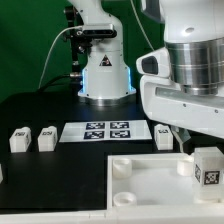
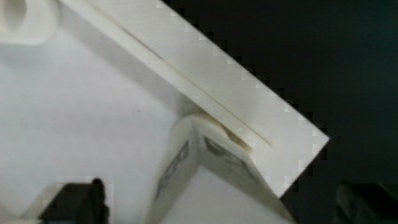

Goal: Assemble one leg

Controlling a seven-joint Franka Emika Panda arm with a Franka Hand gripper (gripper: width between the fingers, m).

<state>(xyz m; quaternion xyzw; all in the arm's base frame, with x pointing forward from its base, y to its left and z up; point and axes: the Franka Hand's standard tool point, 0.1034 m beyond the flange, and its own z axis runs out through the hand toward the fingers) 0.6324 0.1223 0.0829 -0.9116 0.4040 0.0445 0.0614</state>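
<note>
A leg [image 1: 207, 167], a small white block with a black-and-white tag, stands on the near right corner of the large white square piece [image 1: 150, 185]. My gripper [image 1: 197, 150] hangs right over it. In the wrist view the leg [image 2: 217, 165] rises between my two dark fingers [image 2: 71, 200], with a gap on each side, so the jaws are open around it and do not touch it. The square piece [image 2: 89, 110] fills most of the wrist view. Three more legs lie on the black table: two on the exterior view's left [image 1: 20, 138] [image 1: 47, 137] and one behind the square piece [image 1: 165, 137].
The marker board [image 1: 95, 130] lies flat on the table's middle between the loose legs. The robot's white base [image 1: 103, 75] stands behind it. Round sockets [image 1: 122, 166] show at the square piece's left corners.
</note>
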